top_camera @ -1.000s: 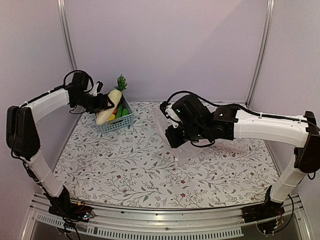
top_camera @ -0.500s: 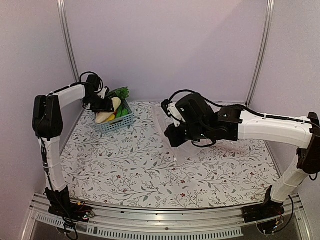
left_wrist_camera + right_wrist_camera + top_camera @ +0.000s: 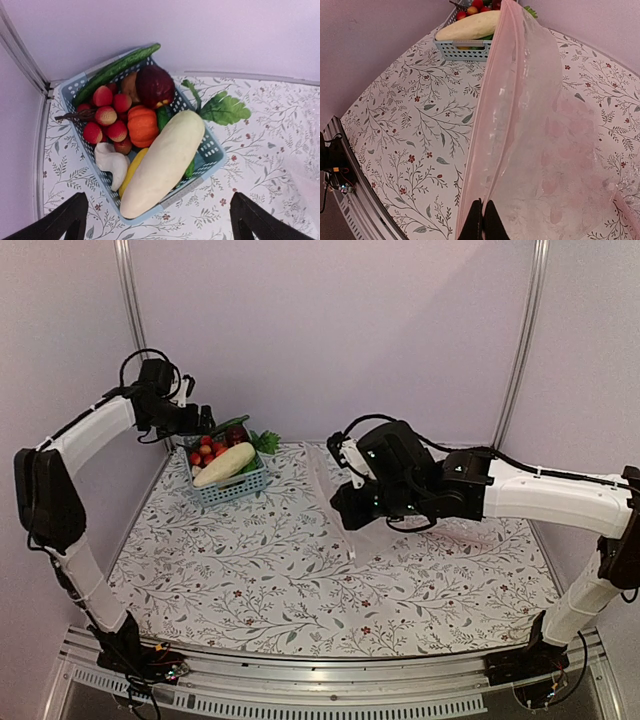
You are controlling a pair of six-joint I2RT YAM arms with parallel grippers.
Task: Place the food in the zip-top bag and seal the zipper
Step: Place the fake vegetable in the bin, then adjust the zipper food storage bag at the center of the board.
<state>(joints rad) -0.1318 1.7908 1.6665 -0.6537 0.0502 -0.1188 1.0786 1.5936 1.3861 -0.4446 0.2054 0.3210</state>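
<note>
The food (image 3: 165, 160) sits in the basket (image 3: 212, 152) below the left gripper (image 3: 158, 210), whose jaws are wide and empty, having just let go of the white vegetable, while the right gripper (image 3: 482, 215) pinches, seemingly by its mouth edge, the zip-top bag (image 3: 535, 125).

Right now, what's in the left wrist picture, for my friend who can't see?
A blue basket holds a long white vegetable, an orange piece, a maroon piece, small red fruits and a green cucumber. The left gripper hangs open above it.
</note>
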